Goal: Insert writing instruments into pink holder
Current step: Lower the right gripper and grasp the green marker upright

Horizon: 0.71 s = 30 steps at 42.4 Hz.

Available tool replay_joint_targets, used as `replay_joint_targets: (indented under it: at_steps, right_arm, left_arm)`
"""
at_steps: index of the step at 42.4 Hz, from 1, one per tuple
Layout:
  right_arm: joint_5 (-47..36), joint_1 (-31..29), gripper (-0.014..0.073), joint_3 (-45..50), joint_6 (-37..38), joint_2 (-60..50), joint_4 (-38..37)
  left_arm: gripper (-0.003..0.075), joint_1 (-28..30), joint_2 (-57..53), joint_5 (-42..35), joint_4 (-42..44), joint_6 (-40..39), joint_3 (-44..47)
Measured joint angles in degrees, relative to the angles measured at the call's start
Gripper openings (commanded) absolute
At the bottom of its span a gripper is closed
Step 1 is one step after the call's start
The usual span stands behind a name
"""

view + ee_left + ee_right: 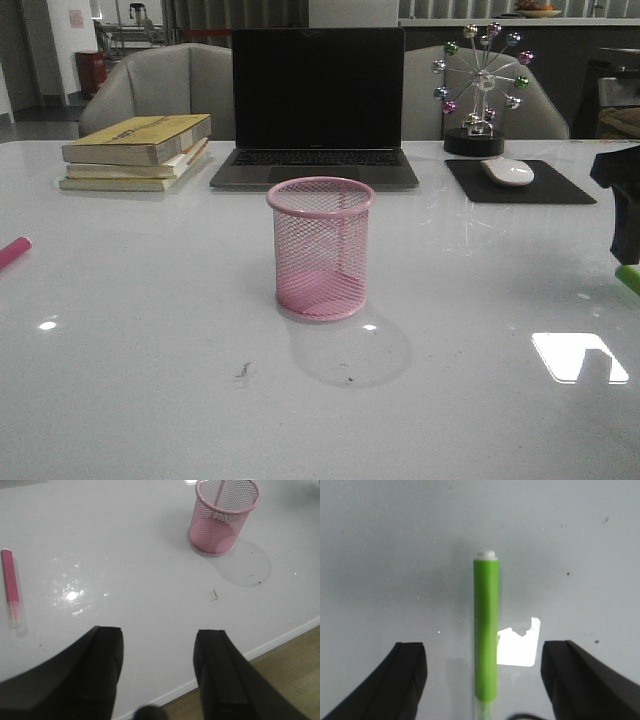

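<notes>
1. You see the pink holder point(320, 248) standing upright on the white table point(150, 380). It is a round cup of wire mesh, pale pink, with a smooth solid rim at the top and a solid pink bottom. You can see right through its sides, and nothing is inside it.
2. Behind the holder you find a black laptop point(317, 105) with its screen dark. A stack of books point(137, 152) sits to the left of the laptop. A white mouse point(508, 171) on a black pad point(520, 182) sits to its right, with a little wheel toy of shiny balls point(482, 85) behind the pad.
3. The pink marker point(11, 587) lies flat on the table, far to the left of the holder. It is thick and bright pink, and its end looks pale and blurry.
4. Your left gripper point(157, 672) hangs above the table edge. Its two black fingers are spread apart and hold nothing. The pink marker is off to one side of it, not between the fingers.
5. The green marker point(486, 630) lies flat on the table, far to the right of the holder. It is thick and lime green with a small white tip at one end.
6. Your right gripper point(482, 680) is above the green marker. Its fingers are spread wide, one on each side, and do not touch the marker.
</notes>
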Motion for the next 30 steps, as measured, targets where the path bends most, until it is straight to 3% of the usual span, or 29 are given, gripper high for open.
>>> replay_joint_targets:
  at_steps: [12, 30]
  right_arm:
    - [0.32, 0.00, 0.0470, -6.07, -0.56, 7.40, 0.00]
    - [1.59, 0.00, 0.0466, -8.93, -1.09, 11.02, -0.03]
  left_arm:
    - [0.0382, 0.00, 0.00, 0.00, 0.00, 0.00, 0.00]
    - [0.0382, 0.00, 0.00, 0.00, 0.00, 0.00, 0.00]
